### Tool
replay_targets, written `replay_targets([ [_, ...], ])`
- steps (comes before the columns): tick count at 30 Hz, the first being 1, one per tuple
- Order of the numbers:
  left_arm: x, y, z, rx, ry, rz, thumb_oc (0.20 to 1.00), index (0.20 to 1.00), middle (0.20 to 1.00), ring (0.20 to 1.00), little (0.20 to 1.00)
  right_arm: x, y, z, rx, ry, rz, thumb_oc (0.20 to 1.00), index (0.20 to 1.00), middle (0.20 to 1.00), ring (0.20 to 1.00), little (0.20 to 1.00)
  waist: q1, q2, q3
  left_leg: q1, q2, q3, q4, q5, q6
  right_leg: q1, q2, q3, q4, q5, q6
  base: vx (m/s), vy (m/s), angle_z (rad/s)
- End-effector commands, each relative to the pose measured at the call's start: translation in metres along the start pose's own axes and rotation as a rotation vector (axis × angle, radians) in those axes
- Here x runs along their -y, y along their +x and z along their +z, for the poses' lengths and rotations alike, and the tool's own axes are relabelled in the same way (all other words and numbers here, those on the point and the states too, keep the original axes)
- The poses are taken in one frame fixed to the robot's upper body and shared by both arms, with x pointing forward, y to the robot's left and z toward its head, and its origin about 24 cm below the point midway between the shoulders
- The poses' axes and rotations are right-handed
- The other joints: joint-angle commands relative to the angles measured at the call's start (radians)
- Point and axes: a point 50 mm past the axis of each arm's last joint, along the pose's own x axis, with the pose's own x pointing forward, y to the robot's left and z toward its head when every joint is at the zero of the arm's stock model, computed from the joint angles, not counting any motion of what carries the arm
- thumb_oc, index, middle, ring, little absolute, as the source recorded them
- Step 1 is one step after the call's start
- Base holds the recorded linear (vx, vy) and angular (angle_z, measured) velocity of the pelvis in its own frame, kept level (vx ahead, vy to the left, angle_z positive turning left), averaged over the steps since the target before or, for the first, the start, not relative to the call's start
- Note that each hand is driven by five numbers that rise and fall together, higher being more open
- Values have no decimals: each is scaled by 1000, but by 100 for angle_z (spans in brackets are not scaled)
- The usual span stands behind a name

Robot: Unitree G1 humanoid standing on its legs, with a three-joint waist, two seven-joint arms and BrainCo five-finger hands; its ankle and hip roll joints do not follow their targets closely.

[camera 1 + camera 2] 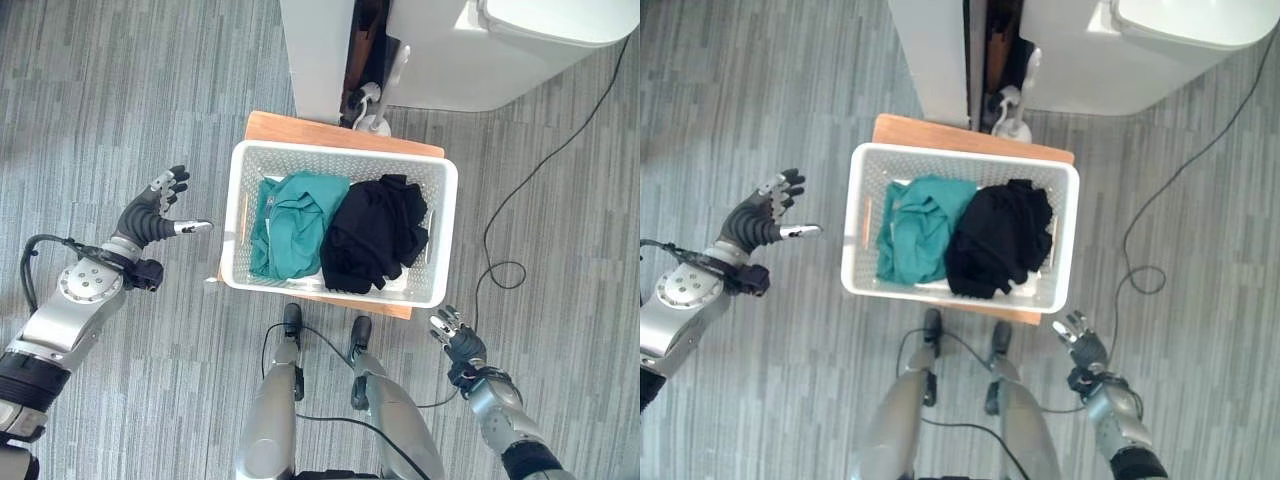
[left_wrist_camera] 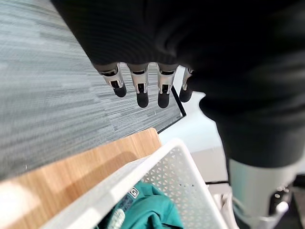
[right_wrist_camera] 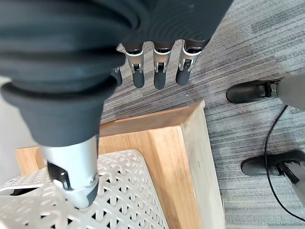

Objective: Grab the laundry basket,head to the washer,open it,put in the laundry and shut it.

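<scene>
White perforated plastic laundry basket [image 1: 440, 200] sitting on wooden surface [image 1: 300, 130], washer at 12 o'clock. Left robot hand [image 1: 150, 215] at 9, right robot hand [image 1: 458, 340] at 5, both hanging open, gripping nothing.

You have a white laundry basket [image 1: 340, 161] with perforated lattice walls; inside it a teal green garment [image 1: 296, 224] lies beside a black one [image 1: 374, 233]; the stand [image 1: 300, 129] beneath is warm light-brown wood; the floor [image 1: 120, 100] is grey carpet in streaked plank-like strips; the washer [image 1: 480, 50] is plain white; your left hand [image 1: 150, 215] and right hand [image 1: 458, 340] show silver fingers, dark-tipped, under dark ribbed covers.
</scene>
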Motion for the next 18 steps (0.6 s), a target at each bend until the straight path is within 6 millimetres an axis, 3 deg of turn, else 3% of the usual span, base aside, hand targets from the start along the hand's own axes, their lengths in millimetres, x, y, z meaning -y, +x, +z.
replay_targets([
  [1, -6, 0, -3, 26, 114, 98, 1000, 1000, 1000, 1000, 1000, 3, -15, -8, 8, 33, 39, 1000, 1000, 1000, 1000, 1000, -18, -20, -76, -88, 77, 21, 82, 1, -59, -63, -172, 35, 32, 15, 121, 0, 0, 0],
  [12, 18, 22, -31, -94, 69, 246, 1000, 1000, 1000, 1000, 1000, -5, -12, -1, 46, 35, 57, 1000, 1000, 1000, 1000, 1000, -45, -35, -55, -98, 84, 32, 90, -10, -59, -83, -170, 43, 36, 13, 116, -15, -2, -6],
  [18, 42, 32, -34, -105, -144, 248, 1000, 1000, 1000, 1000, 1000, -10, -10, 3, 57, 1, 59, 1000, 1000, 1000, 1000, 1000, -61, -37, -52, -113, 83, 31, 98, -10, -56, -91, -168, 43, 30, 18, 113, 0, 0, 0],
])
